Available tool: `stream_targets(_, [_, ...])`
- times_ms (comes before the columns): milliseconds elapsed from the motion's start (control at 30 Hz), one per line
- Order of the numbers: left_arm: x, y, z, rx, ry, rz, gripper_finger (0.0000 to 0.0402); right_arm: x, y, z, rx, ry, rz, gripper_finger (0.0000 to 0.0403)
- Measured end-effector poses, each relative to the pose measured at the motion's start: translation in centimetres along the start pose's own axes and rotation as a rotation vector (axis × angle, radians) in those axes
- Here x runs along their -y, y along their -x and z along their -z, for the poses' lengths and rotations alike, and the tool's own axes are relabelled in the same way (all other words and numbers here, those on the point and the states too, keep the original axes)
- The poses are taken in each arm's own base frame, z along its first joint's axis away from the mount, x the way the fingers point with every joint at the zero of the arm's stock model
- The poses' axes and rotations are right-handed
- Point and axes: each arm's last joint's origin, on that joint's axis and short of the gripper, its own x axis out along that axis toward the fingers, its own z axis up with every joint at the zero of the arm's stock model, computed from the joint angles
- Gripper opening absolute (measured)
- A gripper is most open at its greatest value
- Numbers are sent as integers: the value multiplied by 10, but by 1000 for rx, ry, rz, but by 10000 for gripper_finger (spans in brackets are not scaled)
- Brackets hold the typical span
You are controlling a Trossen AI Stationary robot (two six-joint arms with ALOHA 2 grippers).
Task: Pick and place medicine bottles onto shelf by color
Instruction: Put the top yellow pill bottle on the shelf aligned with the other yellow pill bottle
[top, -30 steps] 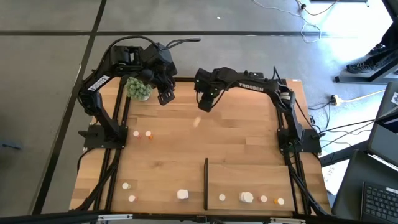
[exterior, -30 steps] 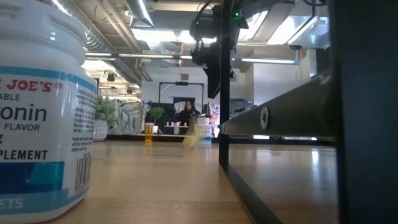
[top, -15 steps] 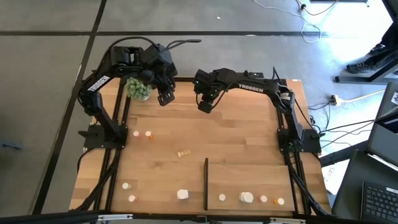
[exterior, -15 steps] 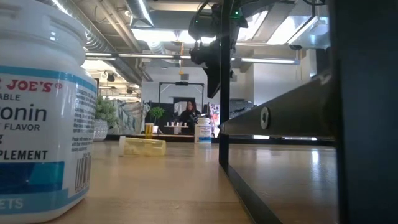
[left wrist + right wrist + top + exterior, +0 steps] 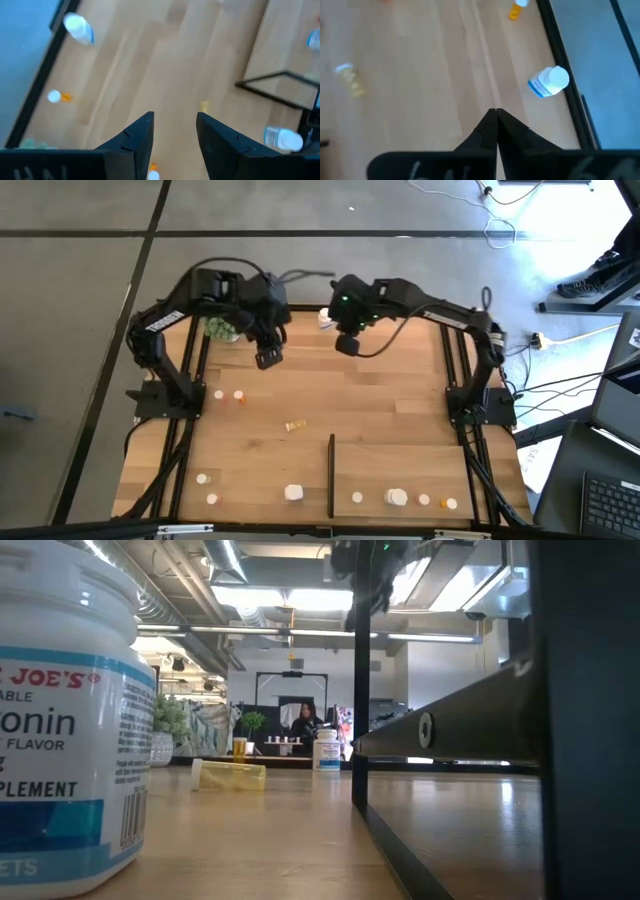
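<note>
Yellowish bottle [image 5: 295, 425] lying on its side on bare tabletop, just beyond shelf's [image 5: 400, 470] black strip.
Both grippers raised well beyond shelf: right gripper [image 5: 347, 345] fingers pressed together, empty; left gripper [image 5: 267, 360] parted, holding nothing.

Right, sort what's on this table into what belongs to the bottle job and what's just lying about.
Job: medicine bottles scattered on the table, one yellowish bottle on its side; the shelf; left gripper, open and empty; right gripper, shut and empty.
Lying about: green plant ball; laptop beside the table.
</note>
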Motion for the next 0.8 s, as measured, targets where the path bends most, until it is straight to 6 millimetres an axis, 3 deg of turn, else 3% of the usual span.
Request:
stream_targets(433, [25, -56, 40, -297, 124, 27, 142, -13, 63, 38, 244, 119, -254, 8])
stream_targets(633, [39, -85, 55, -363, 168, 10, 142, -18, 75, 56, 306, 227, -335, 13])
stream_targets(800, [63, -107, 67, -345, 126, 72, 142, -23, 78, 71, 334, 262, -433, 13])
